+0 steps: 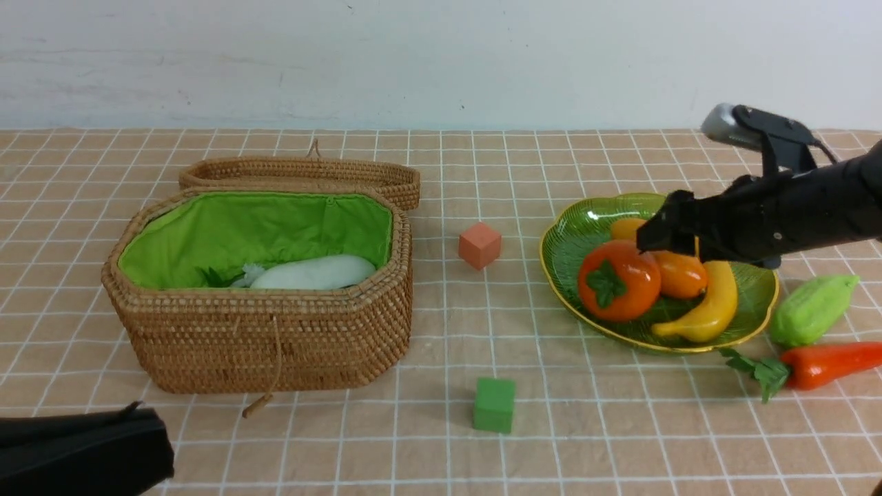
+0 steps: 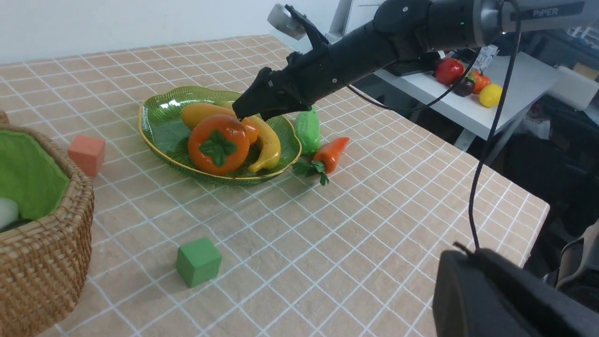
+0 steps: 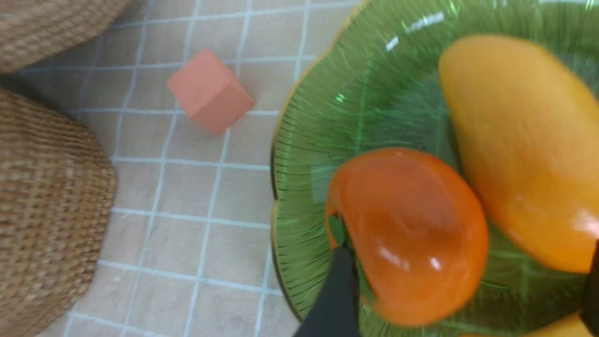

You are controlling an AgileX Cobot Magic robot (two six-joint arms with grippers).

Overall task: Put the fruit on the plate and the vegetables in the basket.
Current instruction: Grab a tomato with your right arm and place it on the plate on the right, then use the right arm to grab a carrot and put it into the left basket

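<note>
Right gripper (image 1: 658, 238), fingers spread astride the persimmon (image 1: 619, 280) resting at 9 o'clock on the plate (image 1: 572, 241): lift straight up before withdrawing, sparing the mango (image 1: 682, 275) at its 3 o'clock; left gripper (image 1: 131, 430) fingers pressed together.

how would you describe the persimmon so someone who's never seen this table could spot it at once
Look right of the wicker basket for the green glass plate with a yellow rim. On its basket-side half sits the persimmon, a squat, round, deep-orange fruit. Only it has a green leaf cap, unlike the oval mango and curved yellow banana beside it.
</note>
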